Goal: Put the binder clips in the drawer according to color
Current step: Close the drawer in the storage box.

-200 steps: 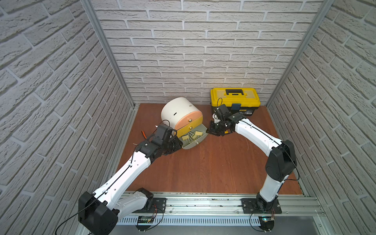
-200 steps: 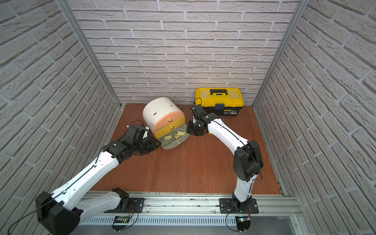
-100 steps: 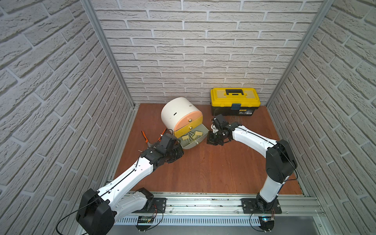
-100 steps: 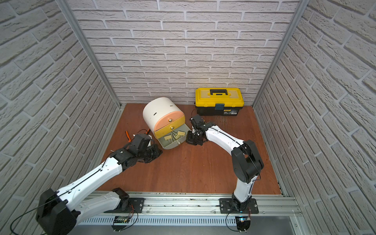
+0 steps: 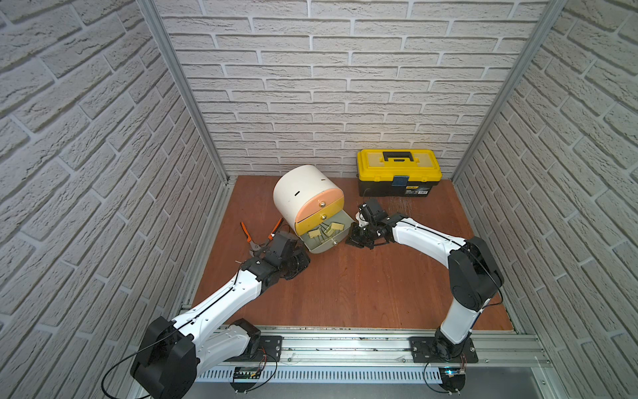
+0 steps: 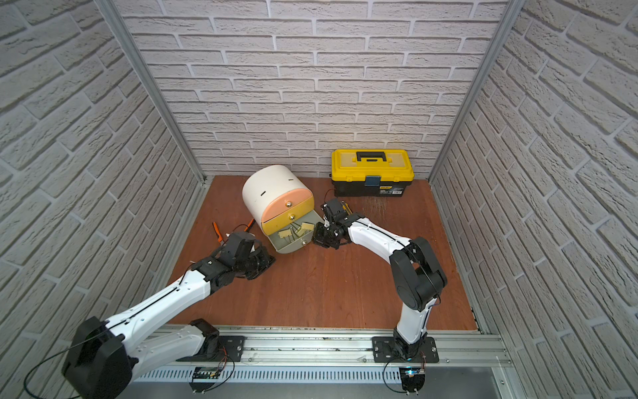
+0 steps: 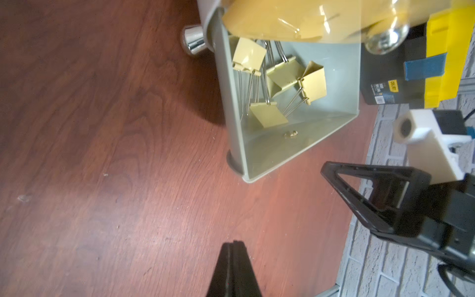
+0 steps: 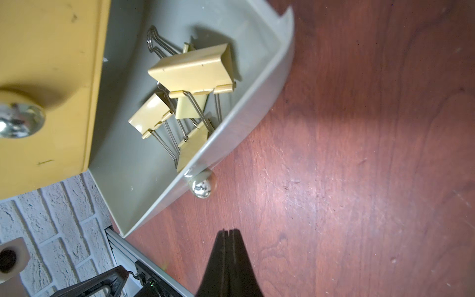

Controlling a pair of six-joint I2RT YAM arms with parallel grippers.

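Binder clips (image 7: 282, 84) with pale yellow bodies lie heaped in the open grey bottom drawer (image 5: 324, 246) of the small white cabinet (image 5: 300, 193); no clip shows loose on the wooden floor (image 5: 362, 286), so the sorting looks close to done.

Going left to right in a top view: orange-handled pliers (image 5: 249, 235) lie by the wall. The left gripper (image 5: 299, 264) sits low just in front of the cabinet, fingers pressed together and empty. Then the cabinet, its peach and yellow drawers pushed in, only the grey one out. The right gripper (image 5: 354, 239) rests just beside the drawer's far corner, fingers likewise pressed together on nothing. A yellow-black toolbox (image 5: 398, 172) stands behind at the wall.

Both arms flank the drawer, probably so that either can push it home.

A second ago each gripper was partly open and higher up; both have since shut and come down.
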